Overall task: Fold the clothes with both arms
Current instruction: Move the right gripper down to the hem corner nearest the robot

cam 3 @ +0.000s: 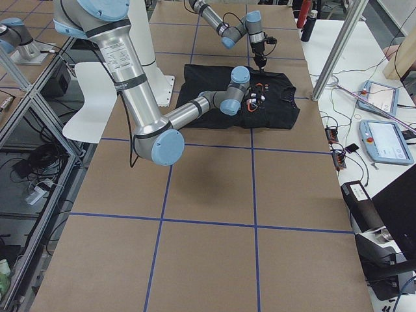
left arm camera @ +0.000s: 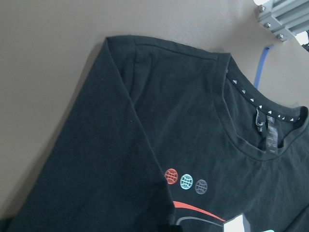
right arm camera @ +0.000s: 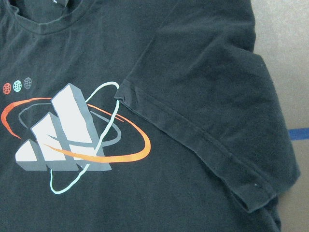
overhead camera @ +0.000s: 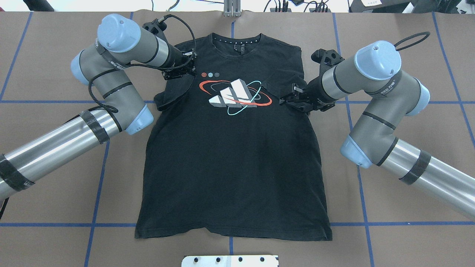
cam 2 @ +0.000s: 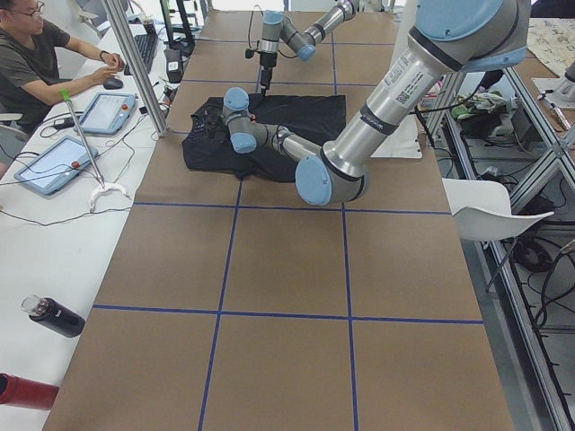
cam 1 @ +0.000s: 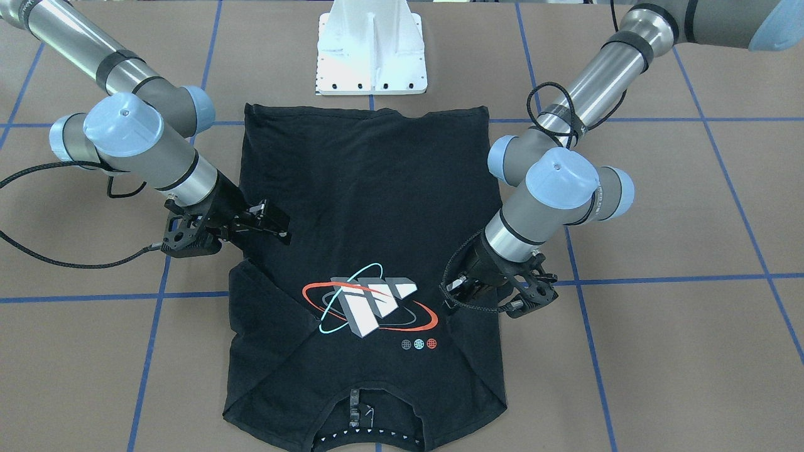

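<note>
**Item.** The black T-shirt (overhead camera: 230, 159) is lying face up and flat on the counter (overhead camera: 408, 37), spreading out beneath and between both sets of jaws. Its chest graphic (overhead camera: 233, 96) is sitting between the two grippers. The collar (overhead camera: 237, 37) is lying beyond the jaws, on the far side from the robot, and the bottom hem (overhead camera: 230, 235) is lying well behind them, toward the robot's base.

**Sleeves.** Only the right one is lying turned in over the chest. The right sleeve (right arm camera: 193, 140) is resting directly under the right jaws, its hem running slantwise beside the graphic. The left sleeve (left arm camera: 96, 159) is at the left jaws, and whether they are holding it cannot be told.

**Grippers.** The right gripper (overhead camera: 290, 95) is hovering over its sleeve edge with the jaws parted and gripping nothing. The left gripper (overhead camera: 184, 66) is hanging just over the shoulder area. Whether its jaws are parted or clenched cannot be told.

**Handling, as judged.** The fabric is looking light, thin and limp. It is offering no stiffness, so any lifted part is likely to sag and drag the layers below. The surface is appearing matte, so it is not likely to slip once pinched.

**Grip points, as judged.** The stitched edges are offering the firmest hold, being doubled cloth. A matched pair of points, one at each side of the shirt and level with each other, is advisable. An uneven lift is likely to skew the fold, and a deep pinch is risking catching the folded sleeve together with the body layer.
</note>
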Controlling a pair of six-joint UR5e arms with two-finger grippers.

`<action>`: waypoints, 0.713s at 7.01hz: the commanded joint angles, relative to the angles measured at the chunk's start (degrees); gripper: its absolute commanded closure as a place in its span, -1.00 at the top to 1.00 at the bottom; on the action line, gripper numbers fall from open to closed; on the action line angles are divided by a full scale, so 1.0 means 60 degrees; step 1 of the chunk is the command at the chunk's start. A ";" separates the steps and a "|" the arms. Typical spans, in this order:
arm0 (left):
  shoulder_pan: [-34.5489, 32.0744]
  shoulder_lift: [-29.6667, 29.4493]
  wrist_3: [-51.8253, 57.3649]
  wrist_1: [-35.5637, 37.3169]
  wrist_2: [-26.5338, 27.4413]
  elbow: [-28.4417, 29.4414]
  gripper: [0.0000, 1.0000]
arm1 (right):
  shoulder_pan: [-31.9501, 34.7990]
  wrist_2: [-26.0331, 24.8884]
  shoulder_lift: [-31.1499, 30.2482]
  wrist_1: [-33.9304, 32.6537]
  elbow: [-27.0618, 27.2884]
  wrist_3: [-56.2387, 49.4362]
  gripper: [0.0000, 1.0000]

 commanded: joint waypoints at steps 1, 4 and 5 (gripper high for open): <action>0.0021 -0.0008 -0.0003 -0.0032 -0.0006 -0.0206 0.78 | -0.0005 -0.0145 -0.0015 -0.0029 0.0154 0.0550 1.00; 0.0050 0.0633 -0.0018 0.0055 -0.0079 -0.1637 0.80 | -0.0499 -0.0439 -0.1470 -0.0131 0.2078 0.2002 1.00; 0.0050 0.1159 -0.0003 0.0055 -0.0108 -0.2238 0.80 | -0.1069 -0.0932 -0.2394 -0.0132 0.2901 0.2803 0.99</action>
